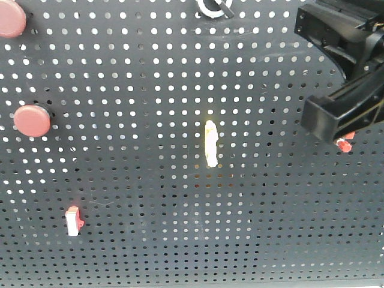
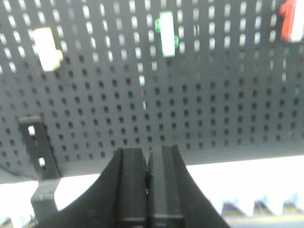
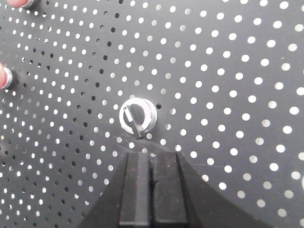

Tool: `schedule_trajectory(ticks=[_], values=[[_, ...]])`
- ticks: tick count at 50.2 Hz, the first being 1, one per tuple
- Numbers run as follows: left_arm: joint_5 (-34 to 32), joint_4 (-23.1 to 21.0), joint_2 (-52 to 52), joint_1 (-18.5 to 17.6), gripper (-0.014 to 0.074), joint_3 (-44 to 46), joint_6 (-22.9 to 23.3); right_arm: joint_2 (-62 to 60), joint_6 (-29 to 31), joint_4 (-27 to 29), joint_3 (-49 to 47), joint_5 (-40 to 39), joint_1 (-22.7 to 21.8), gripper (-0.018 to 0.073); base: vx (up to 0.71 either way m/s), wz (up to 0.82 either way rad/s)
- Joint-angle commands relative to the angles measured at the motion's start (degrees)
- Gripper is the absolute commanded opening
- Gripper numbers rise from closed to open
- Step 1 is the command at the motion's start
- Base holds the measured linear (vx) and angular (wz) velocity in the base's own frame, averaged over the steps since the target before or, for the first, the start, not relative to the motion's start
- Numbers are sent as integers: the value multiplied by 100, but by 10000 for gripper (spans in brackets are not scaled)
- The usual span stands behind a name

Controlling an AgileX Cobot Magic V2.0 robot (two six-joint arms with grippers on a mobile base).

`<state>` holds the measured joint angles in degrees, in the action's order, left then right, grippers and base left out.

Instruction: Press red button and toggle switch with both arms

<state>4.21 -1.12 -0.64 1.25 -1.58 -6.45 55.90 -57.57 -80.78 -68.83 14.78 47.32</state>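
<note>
Two closed tools faced a perforated panel of buttons and switches.

The left tool, jaws together, sat below the panel's bottom edge; the right tool, jaws together, pointed just beneath the silver toggle switch; red buttons lined the panel's left edge.

I see my left gripper with its two black fingers pressed together, no gap between them — pointing toward the far panel. My right gripper looks the same in its wrist view — fingers closed flat against each other. In the front view, a black arm enters at the upper right.
</note>
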Motion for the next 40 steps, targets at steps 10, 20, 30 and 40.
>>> schedule_trajectory(ticks=[10, 20, 30, 40], values=[[-376, -12, -97, 21, 2, -196, 4, -57, -2, -126, -157, -78, -13, 0, 0, 0], [-376, -12, -97, 21, 2, -196, 4, -57, -2, -126, -157, -78, -13, 0, 0, 0], [-376, -12, -97, 21, 2, -196, 4, -57, -2, -126, -157, -78, -13, 0, 0, 0], [-376, -12, -97, 21, 2, -196, 4, -57, -2, -130, -157, -78, -13, 0, 0, 0]])
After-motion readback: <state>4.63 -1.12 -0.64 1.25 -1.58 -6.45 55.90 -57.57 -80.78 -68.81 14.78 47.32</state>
